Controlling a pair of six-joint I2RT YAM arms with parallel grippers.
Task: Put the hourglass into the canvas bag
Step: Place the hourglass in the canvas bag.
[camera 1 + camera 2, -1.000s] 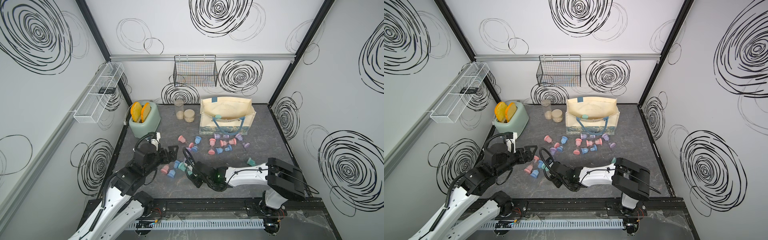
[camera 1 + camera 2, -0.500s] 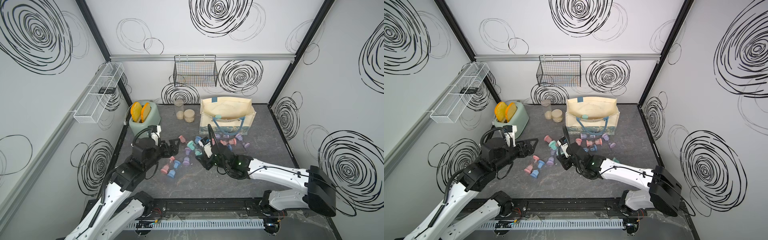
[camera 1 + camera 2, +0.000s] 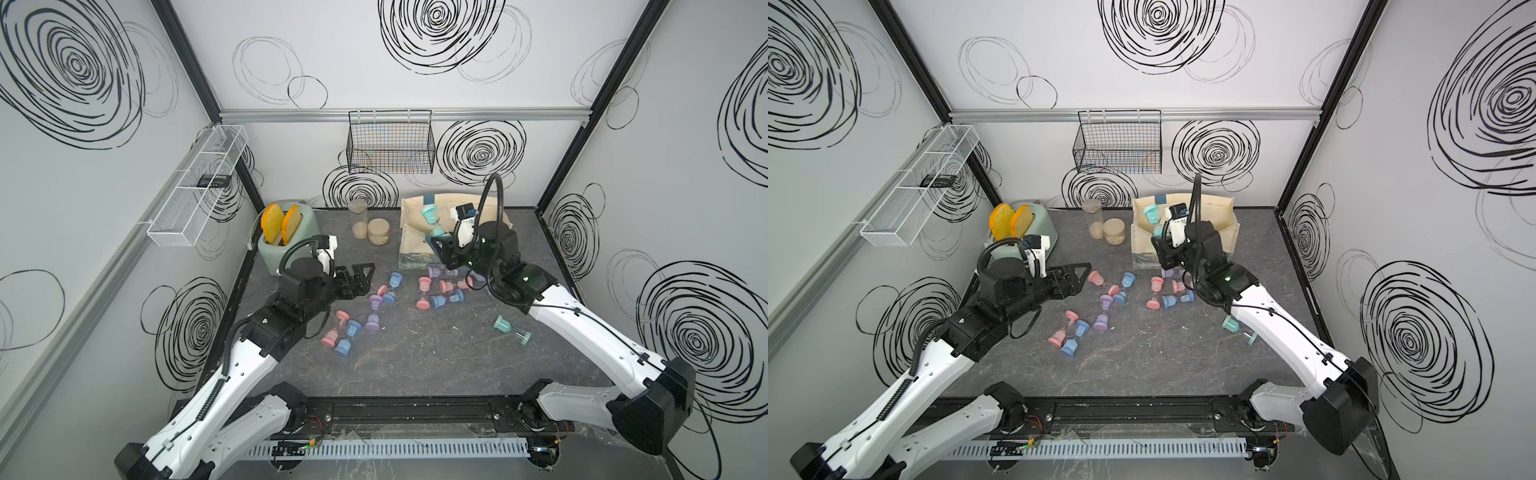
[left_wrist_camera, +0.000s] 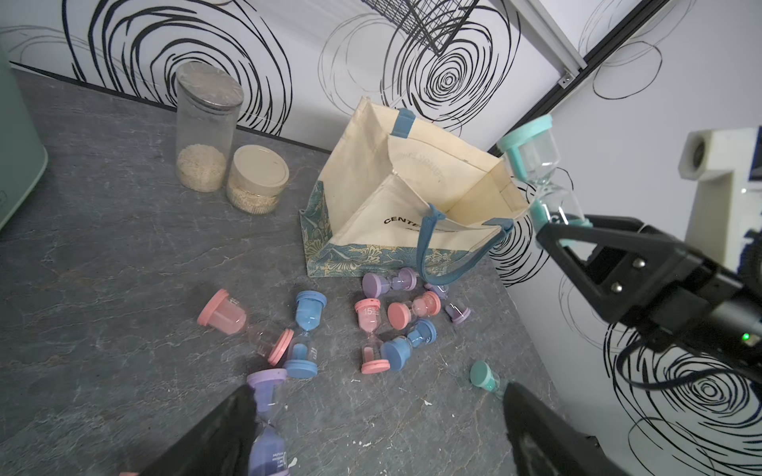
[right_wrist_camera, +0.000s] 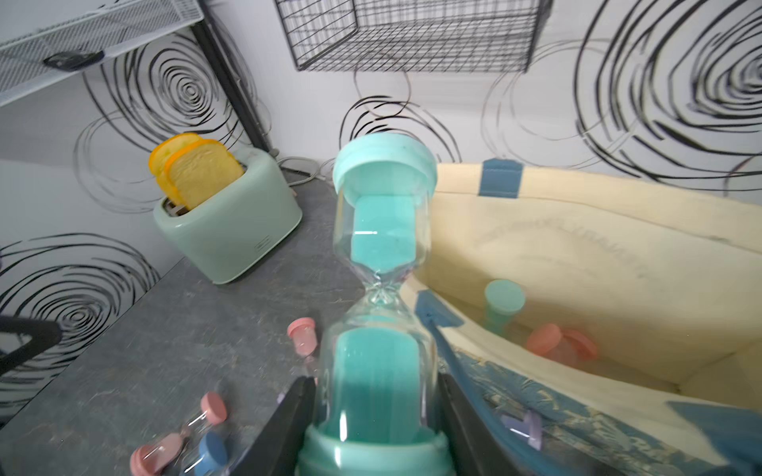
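Now, the right gripper (image 5: 375, 412) is clamped on the lower cap of a teal hourglass (image 5: 381, 247), which stands roughly upright in the jaws, lifted clear of the table (image 3: 415, 353). It hangs at the front rim of the canvas bag (image 4: 371, 165), above the bag's open mouth or just beside it; which of the two I cannot tell. The bag stands open, with a second teal timer (image 5: 503, 305) and a pink one (image 5: 556, 342) lying inside. The left gripper (image 3: 361, 276) is spread wide and empty, well apart from the bag. Loose pink, blue and purple timers (image 3: 440, 286) lie scattered just before the bag's front. Two jars (image 3: 370, 226) stand beside the bag.
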